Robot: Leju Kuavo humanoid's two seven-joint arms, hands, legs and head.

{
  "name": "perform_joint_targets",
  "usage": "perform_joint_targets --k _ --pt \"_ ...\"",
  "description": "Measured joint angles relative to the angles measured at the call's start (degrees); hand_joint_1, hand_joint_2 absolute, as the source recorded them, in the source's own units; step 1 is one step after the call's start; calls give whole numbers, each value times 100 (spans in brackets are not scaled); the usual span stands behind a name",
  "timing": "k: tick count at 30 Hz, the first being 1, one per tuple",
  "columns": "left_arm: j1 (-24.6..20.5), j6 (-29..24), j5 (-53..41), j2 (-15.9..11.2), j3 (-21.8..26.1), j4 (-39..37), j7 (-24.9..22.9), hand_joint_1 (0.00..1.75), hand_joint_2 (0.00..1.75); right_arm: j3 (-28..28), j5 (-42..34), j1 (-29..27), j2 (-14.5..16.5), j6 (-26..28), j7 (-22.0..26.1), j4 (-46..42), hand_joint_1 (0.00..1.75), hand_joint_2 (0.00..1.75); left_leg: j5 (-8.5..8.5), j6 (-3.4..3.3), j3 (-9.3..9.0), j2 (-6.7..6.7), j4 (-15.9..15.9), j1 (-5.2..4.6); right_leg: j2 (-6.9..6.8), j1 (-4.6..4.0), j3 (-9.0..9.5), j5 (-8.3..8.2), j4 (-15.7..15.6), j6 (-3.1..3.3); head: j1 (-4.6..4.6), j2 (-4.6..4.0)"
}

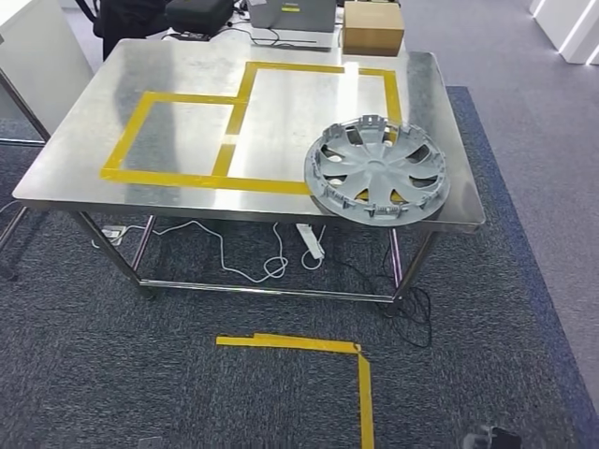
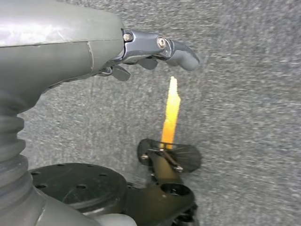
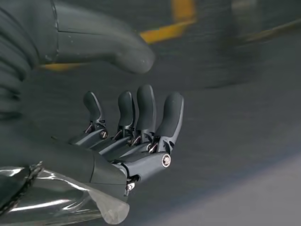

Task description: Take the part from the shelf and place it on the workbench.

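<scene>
A grey wheel cover (image 1: 376, 170) is lying at the steel workbench's (image 1: 84, 159) four o'clock corner, both hands (image 2: 156, 49) (image 3: 131, 136) hanging spread and holding nothing.

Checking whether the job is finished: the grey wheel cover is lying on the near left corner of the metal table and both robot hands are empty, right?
Not quite. In the head view the wheel cover lies on the near right corner of the metal table. The wrist views show the left robot hand and right robot hand empty.
</scene>
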State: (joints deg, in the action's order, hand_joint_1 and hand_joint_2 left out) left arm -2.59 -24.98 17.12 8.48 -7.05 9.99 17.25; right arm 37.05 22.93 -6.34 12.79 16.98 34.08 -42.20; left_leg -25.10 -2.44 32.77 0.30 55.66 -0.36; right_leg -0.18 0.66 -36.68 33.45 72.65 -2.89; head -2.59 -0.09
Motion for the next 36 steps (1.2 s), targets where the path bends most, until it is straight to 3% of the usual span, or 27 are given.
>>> perform_joint_targets --k 1,2,4,5,6,7,8,9,10,12,13,14,15,17,19,20,22,24,26,28,29,30,32,34,36 --pt "-2 12 -12 3 3 0 0 0 175 231 21 102 -1 2 -164 388 175 175 55 18 102 2 37 2 -1 0 235 -175 -214 3 -1 0" --pt "-8 20 -21 8 5 1 -1 0 175 424 38 202 -1 5 -289 711 175 175 105 44 186 3 80 -2 -1 -2 563 -247 -594 11 -1 1" --pt "-31 27 -37 19 9 2 -3 0 175 719 64 392 -1 10 -442 1224 175 175 196 106 315 14 170 -20 8 -8 1157 -123 -1433 60 -3 1" --pt "-42 28 -39 22 12 2 -4 0 175 828 71 471 0 12 -492 1427 175 175 246 141 348 23 194 -26 14 -17 1309 -26 -1695 100 -2 1" --pt "-45 28 -42 24 14 2 -6 0 175 920 76 524 0 11 -550 1600 175 175 298 176 371 31 201 -26 16 -23 1335 11 -1804 149 -1 1" --pt "-40 31 -44 24 17 2 -9 0 175 1003 91 560 0 14 -634 1755 175 175 325 210 387 32 202 -17 5 -23 1293 -7 -1812 199 -1 0" --pt "-28 35 -46 24 19 1 -18 0 175 1074 128 581 -1 36 -758 1893 175 175 249 248 409 28 236 -4 -11 -22 1248 -62 -1808 248 1 1" --pt "-12 41 -49 25 21 1 -27 0 175 1125 186 598 -2 78 -899 2006 175 175 54 284 447 21 358 8 -29 -18 1193 -128 -1811 295 9 1" --pt "-1 47 -51 25 24 0 -36 0 175 1158 262 617 -4 134 -1057 2109 175 175 -244 319 503 15 596 22 -44 -15 1123 -198 -1812 330 16 1" --pt "6 54 -62 25 28 0 -44 0 175 1182 433 655 -7 243 -1382 2270 175 175 -837 370 615 12 1312 39 -56 -29 966 -325 -1804 366 31 0" --pt "4 59 -75 25 30 0 -44 0 175 1186 510 677 -7 256 -1562 2351 175 175 -947 382 627 12 1626 44 -58 -38 883 -379 -1796 366 31 0" --pt "2 67 -93 25 30 0 -48 0 175 1188 572 698 -7 222 -1747 2428 175 175 -900 383 581 12 1799 46 -59 -47 813 -430 -1784 362 31 0" --pt "2 72 -122 25 30 0 -61 0 175 1189 611 714 -7 120 -1929 2502 175 175 -748 373 462 11 1790 46 -60 -55 744 -477 -1768 356 31 0" --pt "2 58 -215 22 28 0 -118 0 175 1193 673 728 -5 -226 -2215 2610 87 87 -422 318 -17 5 1215 40 -61 -65 636 -561 -1728 334 30 0" --pt "-1 53 -333 12 9 0 -194 0 175 1178 812 741 -1 -515 -2386 2685 0 0 -392 243 -519 -4 436 17 -62 -80 544 -630 -1680 294 26 0" --pt "-4 90 -376 1 -5 0 -223 0 175 1152 925 750 2 -592 -2435 2714 0 0 -445 209 -647 -6 197 4 -64 -84 508 -663 -1664 266 28 0" --pt "-13 185 -424 -26 -27 0 -268 0 175 1073 1146 765 0 -662 -2478 2755 0 0 -503 146 -679 -2 7 5 -70 -94 442 -716 -1640 201 27 0" --pt "-18 146 -455 -55 -35 0 -315 0 87 998 1304 772 -7 -690 -2482 2774 0 0 -468 70 -634 8 -56 33 -49 -98 315 -591 -1482 138 15 1" --pt "-17 28 -464 -75 -41 0 -339 0 0 952 1381 777 -21 -698 -2470 2792 0 0 -398 11 -559 18 -64 35 -16 -83 44 -205 -885 95 3 1" --pt "-12 -39 -460 -93 -43 0 -339 0 0 920 1418 777 -38 -703 -2458 2809 0 0 -335 -7 -479 22 -59 9 -6 -68 -222 132 -160 77 1 0" --pt "-10 -53 -457 -99 -43 0 -339 0 0 905 1425 776 -45 -710 -2456 2815 0 0 -308 -6 -448 23 -56 -2 -5 -65 -239 159 -21 76 0 0" --pt "-8 -59 -453 -103 -43 0 -339 0 0 893 1429 776 -52 -726 -2460 2819 0 0 -286 -2 -426 24 -51 -10 -6 -63 -141 81 -112 81 0 0" --pt "-8 -53 -433 -102 -43 0 -330 0 0 877 1426 787 -64 -773 -2477 2827 0 0 -258 14 -405 24 -36 -19 -7 -64 340 -243 -854 113 -1 0" --pt "-16 -11 -407 -97 -42 0 -318 0 0 872 1422 816 -71 -811 -2518 2840 0 0 -247 49 -370 26 5 -44 -2 -71 752 -415 -1557 164 5 0" --pt "-25 51 -392 -93 -41 0 -323 0 0 870 1423 831 -73 -828 -2564 2856 0 0 -225 104 -322 28 38 -61 5 -83 837 -416 -1728 217 10 0"
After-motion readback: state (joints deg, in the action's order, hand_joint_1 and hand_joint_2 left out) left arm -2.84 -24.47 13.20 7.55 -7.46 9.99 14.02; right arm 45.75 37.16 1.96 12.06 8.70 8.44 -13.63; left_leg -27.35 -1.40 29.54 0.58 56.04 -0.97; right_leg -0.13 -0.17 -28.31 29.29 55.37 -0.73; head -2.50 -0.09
